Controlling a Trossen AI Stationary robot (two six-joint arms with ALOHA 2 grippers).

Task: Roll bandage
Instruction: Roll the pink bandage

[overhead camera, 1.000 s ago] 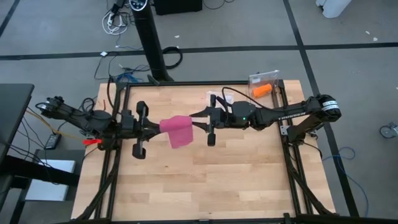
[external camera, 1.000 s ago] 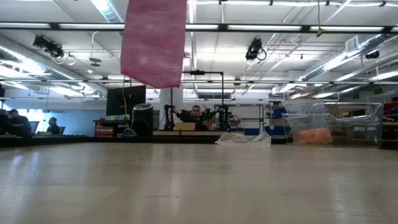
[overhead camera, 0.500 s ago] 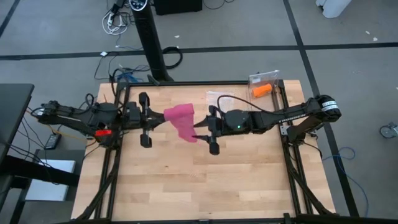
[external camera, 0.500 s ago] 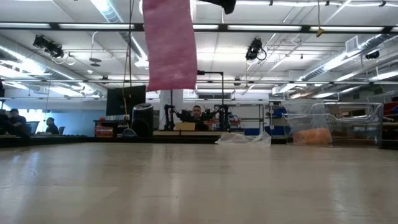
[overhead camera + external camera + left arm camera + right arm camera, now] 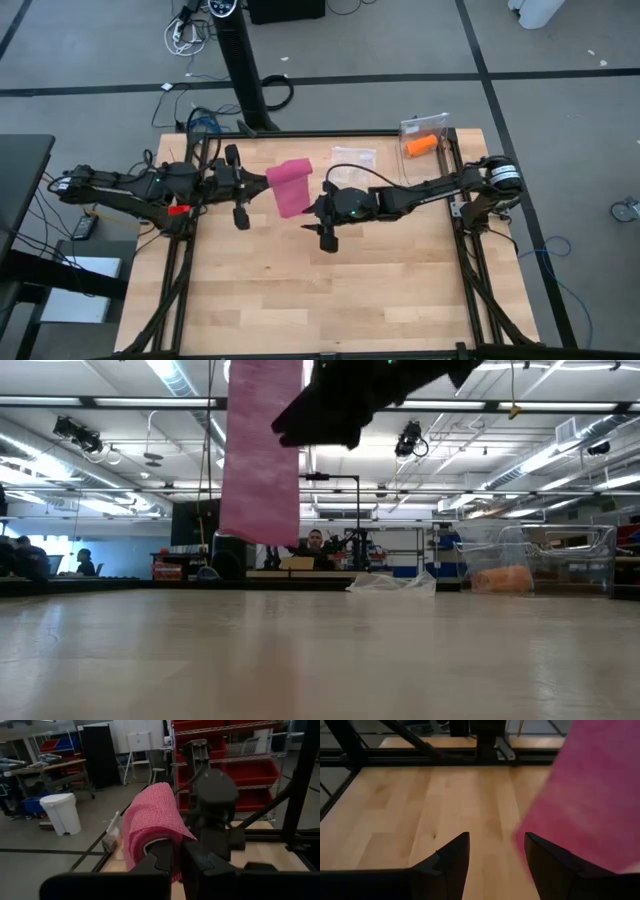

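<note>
Pink bandage (image 5: 291,186) hanging above the table's (image 5: 400,290) far middle, pinched at its top by the closed left gripper (image 5: 250,187), right gripper (image 5: 312,212) just beside it, fingers apart, empty.

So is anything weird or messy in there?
Only the pink bandage: it dangles partly unrolled in the air from the left gripper, clear of the table. The right gripper sits open beside it, holding nothing.

1. No text, label, brand, number or sign can be read in any view; lettering that might sit on the arms is too small to make out.
</note>
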